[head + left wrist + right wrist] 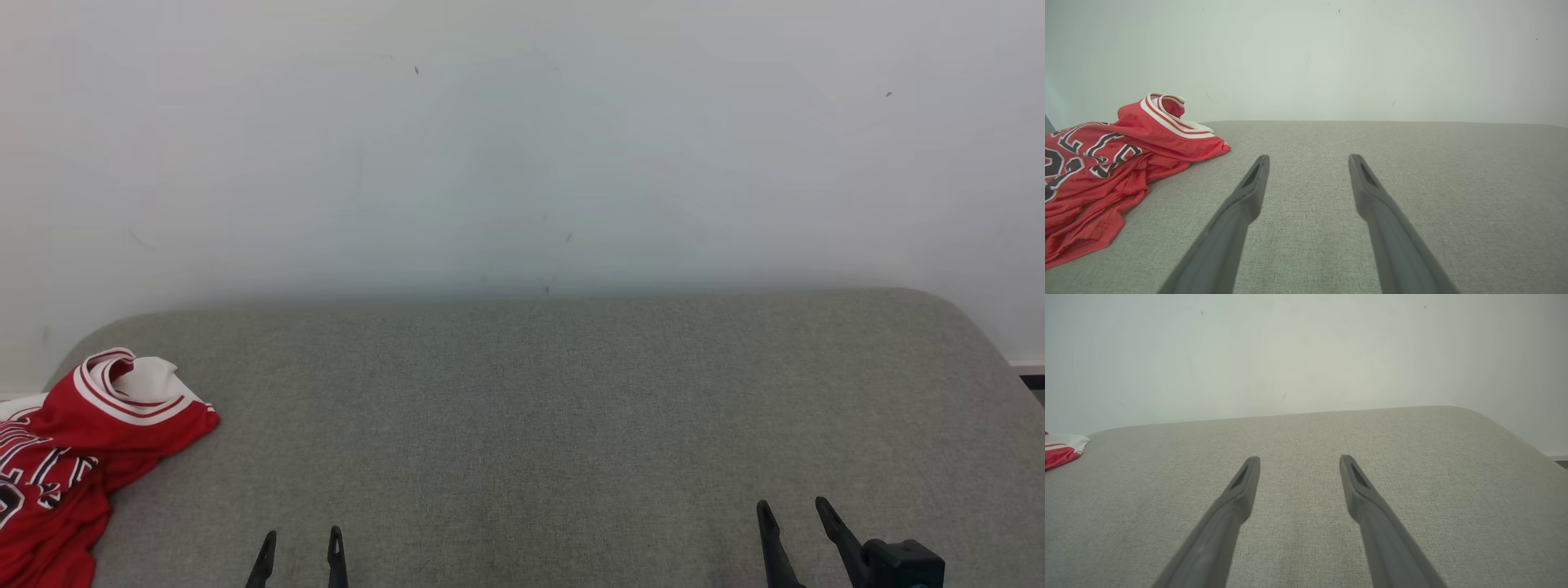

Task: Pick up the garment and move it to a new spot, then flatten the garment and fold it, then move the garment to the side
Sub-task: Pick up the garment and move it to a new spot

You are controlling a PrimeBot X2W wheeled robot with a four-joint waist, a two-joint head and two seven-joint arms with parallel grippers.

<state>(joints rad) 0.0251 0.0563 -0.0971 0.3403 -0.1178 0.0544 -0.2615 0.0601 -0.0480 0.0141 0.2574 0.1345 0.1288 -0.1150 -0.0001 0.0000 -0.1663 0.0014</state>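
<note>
Head view: the red jersey (73, 457) lies crumpled at the left edge of the grey fabric-covered worktop (531, 408). It runs from near the far left corner toward the near edge, and part of it is cut off by the frame.

The left end effector (300, 535) sits at the near edge with its jaws spread wide and nothing in them. The jersey lies to its left and slightly ahead, near but not touching. The right end effector (792, 505), at the near right, is likewise spread and empty, well apart from the jersey.

Assessment: the fabric looks thin, light, limp and probably slick. It will likely sag and trail when lifted, and a pinch may gather several layers.

Recommended hold: the striped trim band (1167, 118), which stands raised at the jersey's far end and looks firmer than the body.
</note>
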